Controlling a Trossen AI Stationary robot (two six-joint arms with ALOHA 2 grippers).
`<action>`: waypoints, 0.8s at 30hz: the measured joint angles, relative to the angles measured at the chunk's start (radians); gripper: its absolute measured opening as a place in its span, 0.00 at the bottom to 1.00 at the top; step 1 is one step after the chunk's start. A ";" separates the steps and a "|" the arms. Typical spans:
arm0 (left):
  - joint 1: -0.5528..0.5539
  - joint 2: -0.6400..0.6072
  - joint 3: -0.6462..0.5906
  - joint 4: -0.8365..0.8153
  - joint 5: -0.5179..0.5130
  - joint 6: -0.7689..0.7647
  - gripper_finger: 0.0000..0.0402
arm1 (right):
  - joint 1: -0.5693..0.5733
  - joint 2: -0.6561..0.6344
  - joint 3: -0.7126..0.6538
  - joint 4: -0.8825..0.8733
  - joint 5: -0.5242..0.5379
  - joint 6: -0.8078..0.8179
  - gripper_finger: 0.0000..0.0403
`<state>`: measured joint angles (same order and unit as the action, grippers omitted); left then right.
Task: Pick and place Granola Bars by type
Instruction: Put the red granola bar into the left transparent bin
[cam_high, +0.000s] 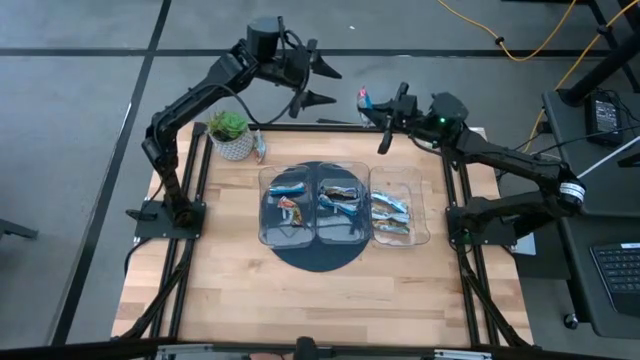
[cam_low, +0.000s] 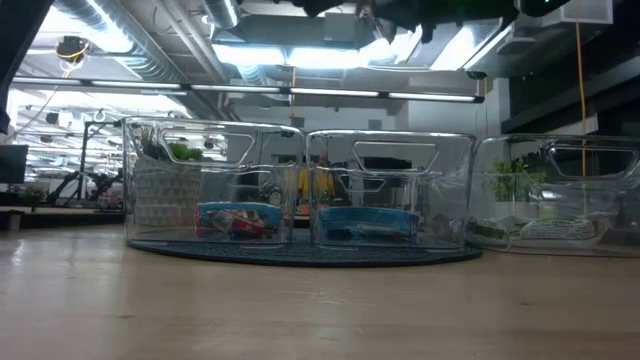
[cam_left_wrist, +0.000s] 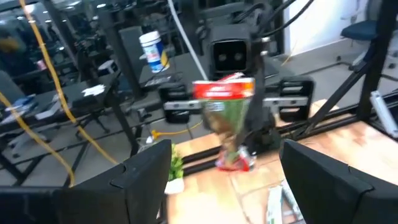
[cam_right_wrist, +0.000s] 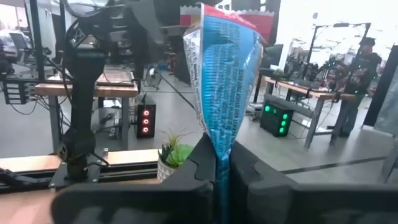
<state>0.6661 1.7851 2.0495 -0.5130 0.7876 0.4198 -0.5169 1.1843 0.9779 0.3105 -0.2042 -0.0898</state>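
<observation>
Wooden table (cam_high: 300, 290), dark round mat (cam_high: 320, 258), clear trays (cam_high: 400, 215), cluttered workshop behind.

You have a bright blue bar (cam_right_wrist: 217, 87) with fine dark print and a red end, clamped in the right arm's black jaws. The pale wooden desk (cam_high: 300, 300) carries a dark round mat (cam_high: 320, 255) under two of three clear trays (cam_high: 400, 215) of blue and silvery bars. The plant (cam_high: 228, 124) is green in a white patterned pot.
</observation>
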 joint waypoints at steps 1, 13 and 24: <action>-0.010 0.000 0.000 0.005 0.000 -0.006 0.72 | 0.005 0.000 0.000 0.005 0.001 -0.003 0.03; -0.104 0.000 0.000 0.071 -0.063 -0.017 0.72 | 0.037 0.000 0.000 0.060 0.003 -0.043 0.03; -0.141 0.059 0.001 0.221 -0.060 -0.158 0.72 | 0.067 0.000 0.000 0.094 -0.008 -0.076 0.03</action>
<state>0.5246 1.8445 2.0502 -0.2923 0.7276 0.2617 -0.4500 1.1843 0.9783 0.4046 -0.2119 -0.1658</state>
